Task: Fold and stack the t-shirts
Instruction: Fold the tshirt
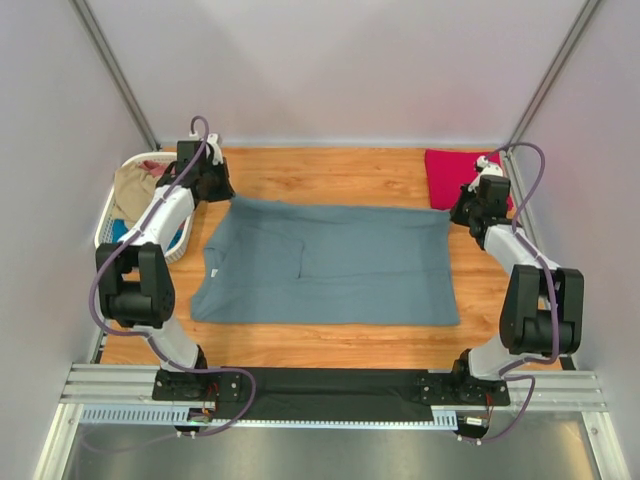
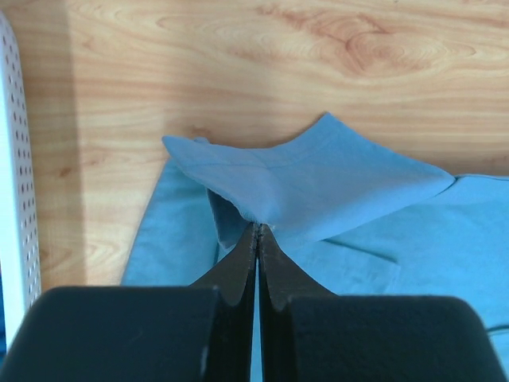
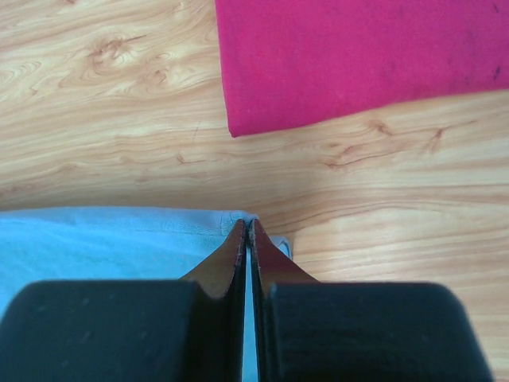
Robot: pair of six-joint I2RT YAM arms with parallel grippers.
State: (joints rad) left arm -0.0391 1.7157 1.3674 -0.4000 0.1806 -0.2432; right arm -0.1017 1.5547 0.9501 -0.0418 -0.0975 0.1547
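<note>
Your left gripper [image 2: 256, 228] is pinched shut on a lifted fold at the far-left corner of the slate grey-blue t-shirt [image 1: 330, 265]. Your right gripper [image 3: 247, 225] is clamped the same way on the shirt's far-right corner, its tips meeting right at the hem. The shirt lies spread across the middle of the wooden table [image 1: 330, 170], its far-right corner close to the folded crimson-pink t-shirt [image 1: 448, 178] in the table's far-right corner, while the white laundry basket [image 1: 100, 233] on the left holds a tan t-shirt [image 1: 132, 190] and some bright-blue fabric [image 1: 120, 232].
</note>
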